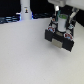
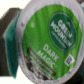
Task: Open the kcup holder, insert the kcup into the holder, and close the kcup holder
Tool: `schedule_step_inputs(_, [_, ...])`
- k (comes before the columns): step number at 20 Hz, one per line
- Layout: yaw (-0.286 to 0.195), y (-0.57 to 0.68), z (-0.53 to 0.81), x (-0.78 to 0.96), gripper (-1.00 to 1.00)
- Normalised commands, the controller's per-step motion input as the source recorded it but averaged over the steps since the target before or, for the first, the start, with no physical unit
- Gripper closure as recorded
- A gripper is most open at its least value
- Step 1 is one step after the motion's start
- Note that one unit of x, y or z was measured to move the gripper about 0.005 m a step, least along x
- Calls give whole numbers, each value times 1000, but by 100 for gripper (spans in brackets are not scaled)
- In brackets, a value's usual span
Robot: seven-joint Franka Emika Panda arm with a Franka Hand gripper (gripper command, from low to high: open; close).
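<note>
The kcup [image 2: 50, 42] fills the wrist view: a round pod with a green lid printed "Green Mountain Dark Magic" and a whitish rim. In the exterior view my gripper [image 1: 61, 25] hangs at the upper right, shut on the kcup [image 1: 63, 20], of which the green lid and whitish body show between the fingers. Directly under it stands the black kcup holder [image 1: 59, 39], with a pale panel on its front. Whether the holder is open I cannot tell from here.
A white bottle-shaped object [image 1: 25, 11] stands at the back towards the exterior view's left. The white table [image 1: 25, 55] stretches in front of and beside the holder. A dark strip runs along the table's back edge.
</note>
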Motion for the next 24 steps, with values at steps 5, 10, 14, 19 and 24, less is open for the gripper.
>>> schedule_step_inputs(5, [97,369,104,-304,100])
schedule_step_inputs(10, [102,343,-53,-310,100])
schedule_step_inputs(14, [94,283,-90,-266,100])
schedule_step_inputs(19, [84,179,-148,-262,100])
schedule_step_inputs(24, [59,49,-190,-177,100])
